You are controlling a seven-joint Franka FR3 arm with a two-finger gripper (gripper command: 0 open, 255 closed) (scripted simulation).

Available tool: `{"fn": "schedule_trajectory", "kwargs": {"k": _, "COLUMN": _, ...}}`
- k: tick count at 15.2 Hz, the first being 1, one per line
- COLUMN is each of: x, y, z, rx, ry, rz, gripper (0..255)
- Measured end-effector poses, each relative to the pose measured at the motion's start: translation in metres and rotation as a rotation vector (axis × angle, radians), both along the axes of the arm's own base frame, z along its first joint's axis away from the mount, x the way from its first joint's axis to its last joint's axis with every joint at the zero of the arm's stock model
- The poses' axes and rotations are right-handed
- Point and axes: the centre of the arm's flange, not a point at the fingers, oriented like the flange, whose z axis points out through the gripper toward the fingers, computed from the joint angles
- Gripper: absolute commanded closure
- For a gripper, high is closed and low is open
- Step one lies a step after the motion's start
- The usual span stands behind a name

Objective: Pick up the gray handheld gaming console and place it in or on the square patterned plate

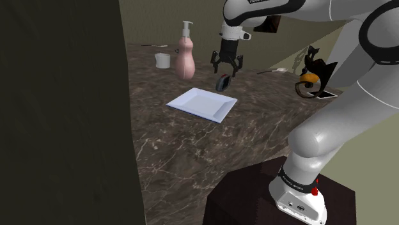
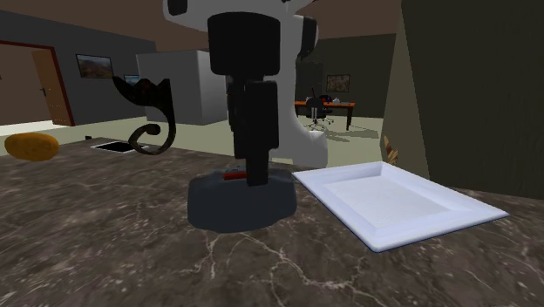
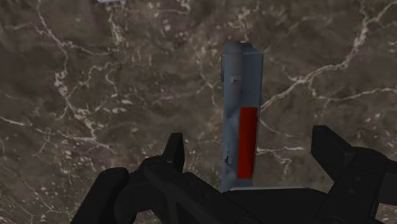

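The grey handheld console (image 1: 223, 82) stands on its edge on the dark marble counter, just beyond the far corner of the white square plate (image 1: 202, 103). My black gripper (image 1: 227, 70) hangs directly above it, open. In the wrist view the console (image 3: 242, 114), grey with a red strip along its top edge, lies between my spread fingertips (image 3: 175, 153) without touching either. From the second exterior view the gripper (image 2: 255, 179) reaches down to the console's (image 2: 241, 202) top, and the plate (image 2: 397, 205) lies close on that view's right.
A pink soap dispenser (image 1: 185, 54) and a white cup (image 1: 163, 61) stand behind the plate. A black curled object and an orange object sit at the shoulder view's right. A dark wall (image 1: 64, 108) borders the counter's left side. The stand (image 1: 256, 198) is at the lower right.
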Motion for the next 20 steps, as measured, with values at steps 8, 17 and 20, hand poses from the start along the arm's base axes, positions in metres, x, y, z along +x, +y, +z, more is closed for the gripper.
{"fn": "schedule_trajectory", "kwargs": {"k": 8, "x": 0.001, "y": -0.002, "z": -0.028, "rx": 0.002, "ry": -0.001, "rz": -0.02, "gripper": 0}}
{"fn": "schedule_trajectory", "kwargs": {"k": 17, "x": 0.001, "y": -0.002, "z": -0.028, "rx": 0.002, "ry": -0.001, "rz": -0.02, "gripper": 255}}
{"fn": "schedule_trajectory", "kwargs": {"k": 20, "x": 0.001, "y": -0.002, "z": -0.028, "rx": 0.002, "ry": -0.001, "rz": -0.02, "gripper": 255}}
